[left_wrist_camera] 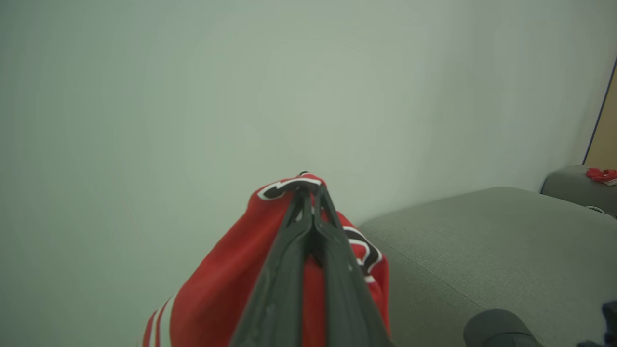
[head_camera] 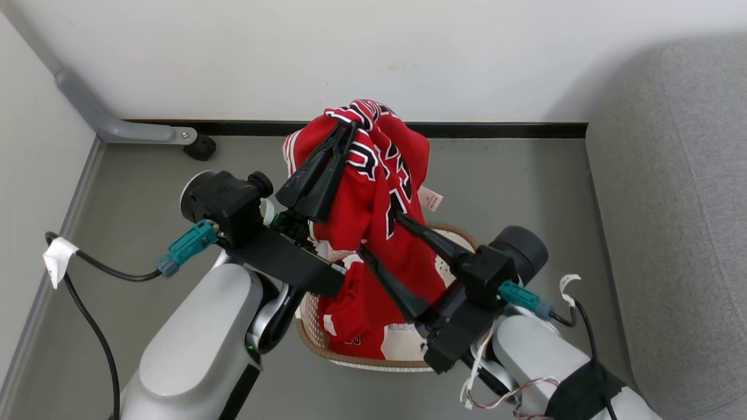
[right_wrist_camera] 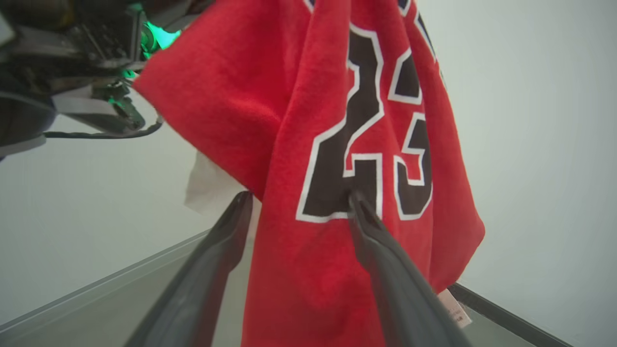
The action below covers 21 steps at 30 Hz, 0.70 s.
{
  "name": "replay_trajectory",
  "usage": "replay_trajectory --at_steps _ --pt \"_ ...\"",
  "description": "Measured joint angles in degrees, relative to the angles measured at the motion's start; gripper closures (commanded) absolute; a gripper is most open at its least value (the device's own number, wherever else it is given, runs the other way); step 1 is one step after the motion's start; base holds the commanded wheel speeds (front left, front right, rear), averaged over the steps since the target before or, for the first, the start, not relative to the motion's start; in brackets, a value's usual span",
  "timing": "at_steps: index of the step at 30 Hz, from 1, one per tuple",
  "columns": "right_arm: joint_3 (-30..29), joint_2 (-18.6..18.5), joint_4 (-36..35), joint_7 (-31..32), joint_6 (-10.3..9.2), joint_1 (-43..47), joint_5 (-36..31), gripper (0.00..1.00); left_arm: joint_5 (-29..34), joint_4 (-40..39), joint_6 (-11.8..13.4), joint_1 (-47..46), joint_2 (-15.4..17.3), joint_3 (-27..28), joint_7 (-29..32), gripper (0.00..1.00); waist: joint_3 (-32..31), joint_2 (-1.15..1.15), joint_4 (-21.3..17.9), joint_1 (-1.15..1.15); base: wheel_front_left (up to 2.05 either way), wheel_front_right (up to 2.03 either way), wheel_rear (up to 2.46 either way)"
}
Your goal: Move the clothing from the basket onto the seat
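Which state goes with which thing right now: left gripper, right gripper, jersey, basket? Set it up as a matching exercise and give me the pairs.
Things:
1. left gripper
2. right gripper
3. jersey
4. basket

States:
A. standing on the floor, below both arms
B. open, one finger on either side of the hanging red cloth
C. shut, pinching the top of the red cloth
D. lifted, hanging down in folds

Pairs: 1-C, 2-B, 3-D, 4-A

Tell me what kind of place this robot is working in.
Probably a home-style room or a mock-up of one: a grey upholstered seat stands by a plain white wall, and a laundry basket of red clothing sits on the grey floor.
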Motion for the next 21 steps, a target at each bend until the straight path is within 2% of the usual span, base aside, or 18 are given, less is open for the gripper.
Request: replay_trajectory --at_steps 9,16,17,18,19,21 --pt "1.0 0.0 4.6 0.0 -4.55 -3.3 3.1 0.00 0.0 -0.5 0.0 0.0 0.0 -0.4 0.0 1.00 0.5 0.00 0.9 0.00 0.00 0.00 0.00" --pt "2.8 0.0 8.6 0.0 -5.64 -8.2 6.2 0.00 -0.2 -1.7 0.0 -0.2 -0.2 -2.0 0.0 1.00 1.1 0.00 1.5 0.00 0.00 0.00 0.00" --pt "3.1 0.0 9.1 0.0 -5.92 -9.0 6.6 0.17 -0.2 -1.8 0.0 -0.3 -0.2 -2.2 0.0 1.00 1.2 0.00 1.6 0.00 0.00 0.00 0.00" --pt "3.3 0.0 9.5 0.0 -6.05 -9.7 7.1 0.55 -0.2 -1.8 0.0 -0.4 -0.2 -2.4 0.0 1.00 1.2 0.00 1.7 0.00 0.00 0.00 0.00" --pt "3.5 -0.1 9.9 0.0 -6.08 -10.3 7.6 1.00 -0.3 -1.8 0.0 -0.4 -0.2 -2.6 0.0 1.00 1.3 0.00 1.8 0.00 0.00 0.00 0.00" --pt "4.0 0.0 10.2 0.0 -6.27 -10.8 9.0 1.00 -0.5 -1.6 0.0 -0.4 -0.2 -2.8 0.0 1.00 1.4 0.00 2.0 0.00 0.00 0.00 0.00"
